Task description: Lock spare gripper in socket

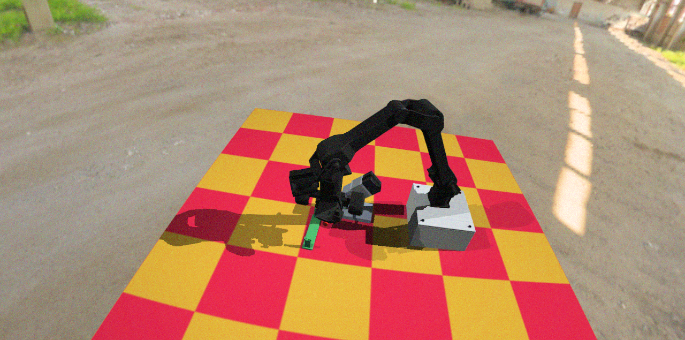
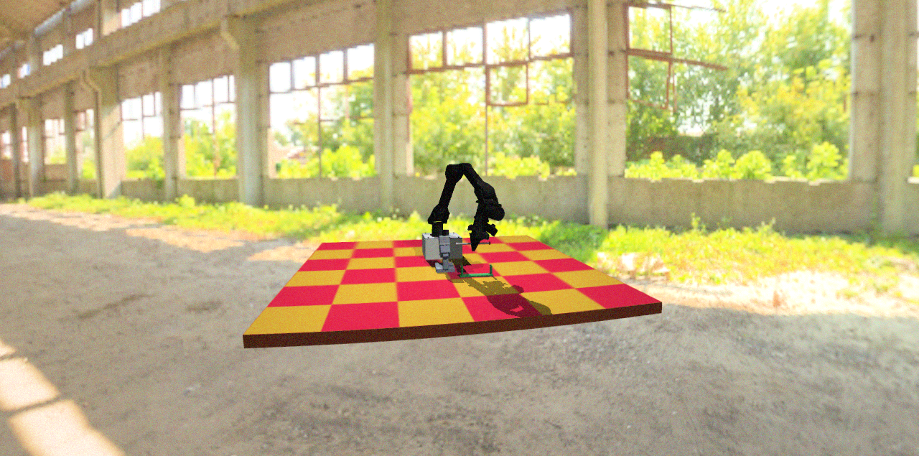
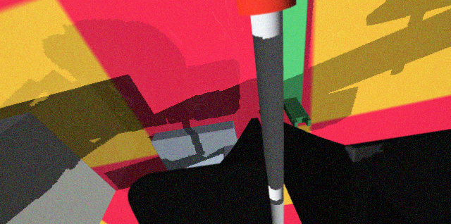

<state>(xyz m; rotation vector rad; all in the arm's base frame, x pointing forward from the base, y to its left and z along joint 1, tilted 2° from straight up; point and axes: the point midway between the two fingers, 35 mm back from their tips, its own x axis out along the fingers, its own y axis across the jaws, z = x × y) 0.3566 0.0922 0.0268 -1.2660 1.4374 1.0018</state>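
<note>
My gripper (image 1: 330, 219) (image 2: 474, 248) (image 3: 260, 124) is shut on the lock pin (image 3: 270, 72), a thin grey and white rod with a red head. The pin is roughly level and raised above the green cradle (image 1: 312, 232) (image 2: 477, 275) (image 3: 297, 48). Its far end runs below the wrist view. The grey mount (image 1: 365, 217) (image 2: 443, 268) (image 3: 219, 137) stands beside the cradle, clear of the fingertips. A tilted grey body (image 1: 353, 188) with a black end sits on it. I cannot tell how its socket and the spare gripper fit together; my gripper hides part.
The arm's grey base box (image 1: 440, 234) (image 2: 431, 246) stands to the right of the mount in the top view. The arm arches over from it. Everything stands on a red and yellow checkered board (image 1: 330, 289) (image 2: 366, 314), crossed by the arm's shadows.
</note>
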